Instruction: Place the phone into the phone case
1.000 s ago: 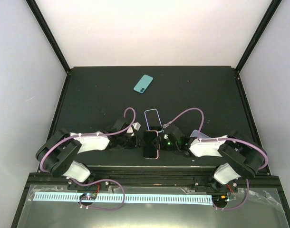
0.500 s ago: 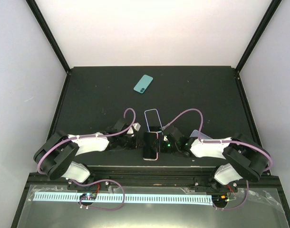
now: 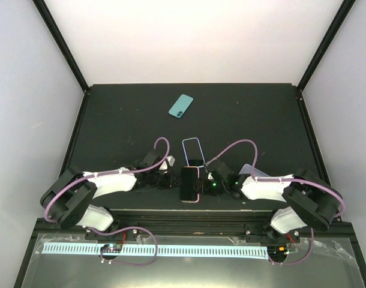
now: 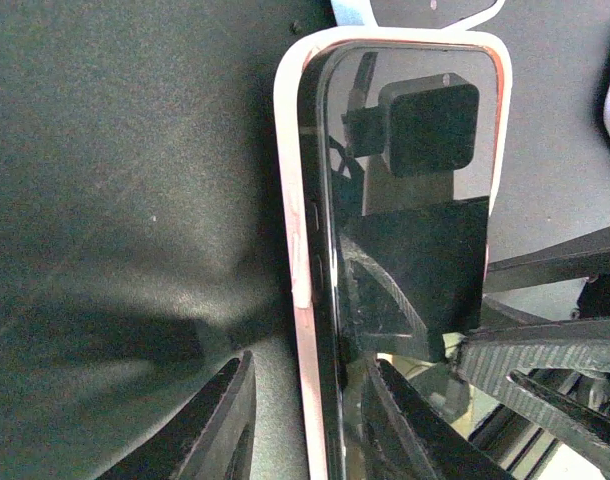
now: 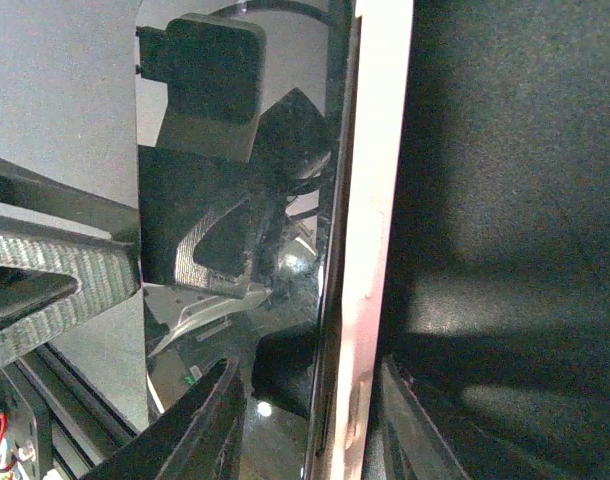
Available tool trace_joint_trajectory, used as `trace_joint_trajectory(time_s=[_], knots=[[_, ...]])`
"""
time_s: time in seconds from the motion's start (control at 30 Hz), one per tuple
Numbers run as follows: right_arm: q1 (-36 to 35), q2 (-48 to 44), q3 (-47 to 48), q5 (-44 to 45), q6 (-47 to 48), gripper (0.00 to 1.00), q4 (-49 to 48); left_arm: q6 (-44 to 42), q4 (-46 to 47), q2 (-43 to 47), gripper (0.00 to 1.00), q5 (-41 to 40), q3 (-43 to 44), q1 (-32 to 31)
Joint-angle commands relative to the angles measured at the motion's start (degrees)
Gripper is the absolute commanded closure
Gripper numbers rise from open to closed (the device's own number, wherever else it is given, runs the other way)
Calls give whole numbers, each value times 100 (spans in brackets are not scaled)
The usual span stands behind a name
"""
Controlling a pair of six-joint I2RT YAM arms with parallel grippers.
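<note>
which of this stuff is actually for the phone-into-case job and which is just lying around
For the job:
- teal phone, far back
- lavender phone case, near front right, partly hidden
- pink-rimmed phone, screen up, near front middle

Not for it:
- light blue-rimmed item, just behind the pink one; phone or case, can't tell

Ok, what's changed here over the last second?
The left gripper drew back slightly to its own side; its jaws now stand loosely either side of one edge of the pink-rimmed case. The right gripper pulled back slightly too, at the opposite edge. That case looks to have slid a touch nearer the robot. Nothing was lifted. The phone, the light blue-rimmed case and the phone case stayed put.
</note>
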State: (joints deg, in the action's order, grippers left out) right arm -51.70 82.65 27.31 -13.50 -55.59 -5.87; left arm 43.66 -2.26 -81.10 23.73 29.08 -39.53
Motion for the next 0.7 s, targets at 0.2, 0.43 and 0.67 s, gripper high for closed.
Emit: trace_joint_trajectory(time_s=[0.2, 0.43, 0.67], knots=[[-48, -65, -261, -304, -235, 61, -165, 98, -191, 407, 60, 45, -150, -59], [-110, -144, -364, -393, -255, 57, -76, 194, -190, 645, 60, 29, -358, -111], [-245, -44, -294, -343, -280, 63, -124, 283, -58, 551, 68, 12, -368, -202]])
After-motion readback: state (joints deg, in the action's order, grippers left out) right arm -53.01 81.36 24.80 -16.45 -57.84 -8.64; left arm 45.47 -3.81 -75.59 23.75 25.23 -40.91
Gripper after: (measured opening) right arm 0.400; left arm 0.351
